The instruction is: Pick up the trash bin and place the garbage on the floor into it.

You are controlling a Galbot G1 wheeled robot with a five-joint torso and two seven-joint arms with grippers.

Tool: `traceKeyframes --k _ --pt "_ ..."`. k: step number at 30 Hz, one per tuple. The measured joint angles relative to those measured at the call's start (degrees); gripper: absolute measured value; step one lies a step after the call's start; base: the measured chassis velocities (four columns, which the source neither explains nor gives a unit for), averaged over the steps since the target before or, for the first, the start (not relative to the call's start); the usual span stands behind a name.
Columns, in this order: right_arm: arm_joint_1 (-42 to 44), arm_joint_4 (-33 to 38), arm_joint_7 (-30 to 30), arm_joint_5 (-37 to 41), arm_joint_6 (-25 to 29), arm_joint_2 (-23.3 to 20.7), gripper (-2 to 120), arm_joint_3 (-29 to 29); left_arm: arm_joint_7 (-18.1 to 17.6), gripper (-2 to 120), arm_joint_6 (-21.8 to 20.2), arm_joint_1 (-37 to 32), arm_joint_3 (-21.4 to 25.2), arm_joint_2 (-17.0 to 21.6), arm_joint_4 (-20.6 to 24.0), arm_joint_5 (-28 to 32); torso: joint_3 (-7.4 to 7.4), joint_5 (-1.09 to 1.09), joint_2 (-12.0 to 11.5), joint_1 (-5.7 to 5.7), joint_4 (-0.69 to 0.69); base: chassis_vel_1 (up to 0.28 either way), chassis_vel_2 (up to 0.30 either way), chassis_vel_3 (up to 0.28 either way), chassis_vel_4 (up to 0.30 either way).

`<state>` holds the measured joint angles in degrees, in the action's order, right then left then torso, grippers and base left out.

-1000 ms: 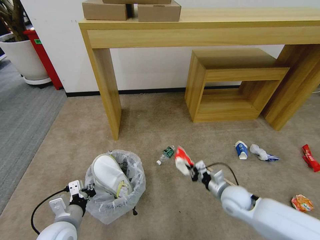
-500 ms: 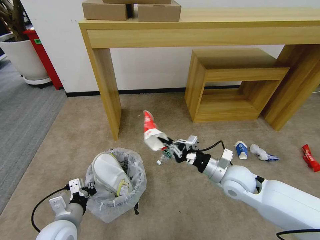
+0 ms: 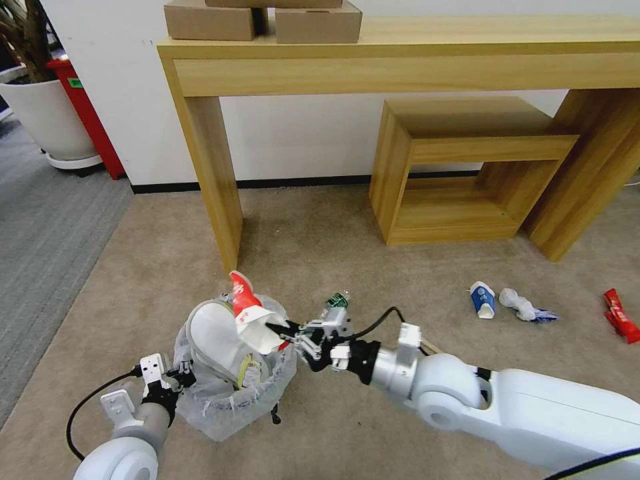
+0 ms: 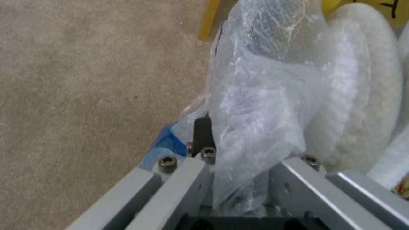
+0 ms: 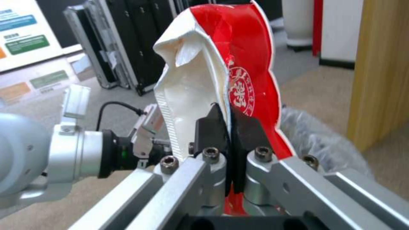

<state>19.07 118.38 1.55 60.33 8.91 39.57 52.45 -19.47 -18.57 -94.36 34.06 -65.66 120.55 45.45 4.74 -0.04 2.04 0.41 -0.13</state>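
The trash bin (image 3: 230, 390), lined with a crinkled clear bag, stands on the beige floor (image 3: 333, 253) at the lower left, with a white slipper (image 3: 212, 341) inside. My left gripper (image 3: 171, 387) is shut on its rim, and the bag (image 4: 255, 95) is bunched between the jaws of that gripper (image 4: 236, 150). My right gripper (image 3: 291, 333) is shut on a red-and-white wrapper (image 3: 251, 316) held just above the bin's mouth. In the right wrist view the right gripper (image 5: 230, 127) pinches the wrapper (image 5: 243, 76) upright. Garbage on the floor: a green-labelled bottle (image 3: 337, 307), a blue-white cup (image 3: 483, 300), a crumpled tissue (image 3: 519, 305), a red wrapper (image 3: 620, 316).
A wooden console table's leg (image 3: 215, 180) stands just behind the bin. A low open wooden shelf (image 3: 460, 167) sits to the right under the table. A white planter (image 3: 47, 113) stands on grey carpet (image 3: 47, 227) at the far left.
My right arm has swung left with the red-and-white wrapper, from near the bottle, up and across to above the bin. The left gripper and bin have barely moved.
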Motion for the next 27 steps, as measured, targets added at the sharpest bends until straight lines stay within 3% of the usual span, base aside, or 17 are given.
traceKeyframes --k 16,27 --pt "-0.8 -7.3 9.5 0.1 -5.6 10.9 0 6.4 0.3 0 0.2 -1.9 1.0 -0.4 1.2 -0.3 0.0 0.01 0.0 0.0 0.0 0.0 0.0 0.0 0.0" --pt "-3.3 -9.0 13.9 0.5 -9.3 13.6 0 8.3 0.5 0 0.4 -2.1 1.0 -0.6 1.4 -0.6 0.0 0.0 0.0 0.0 0.0 0.0 0.0 0.0 0.0"
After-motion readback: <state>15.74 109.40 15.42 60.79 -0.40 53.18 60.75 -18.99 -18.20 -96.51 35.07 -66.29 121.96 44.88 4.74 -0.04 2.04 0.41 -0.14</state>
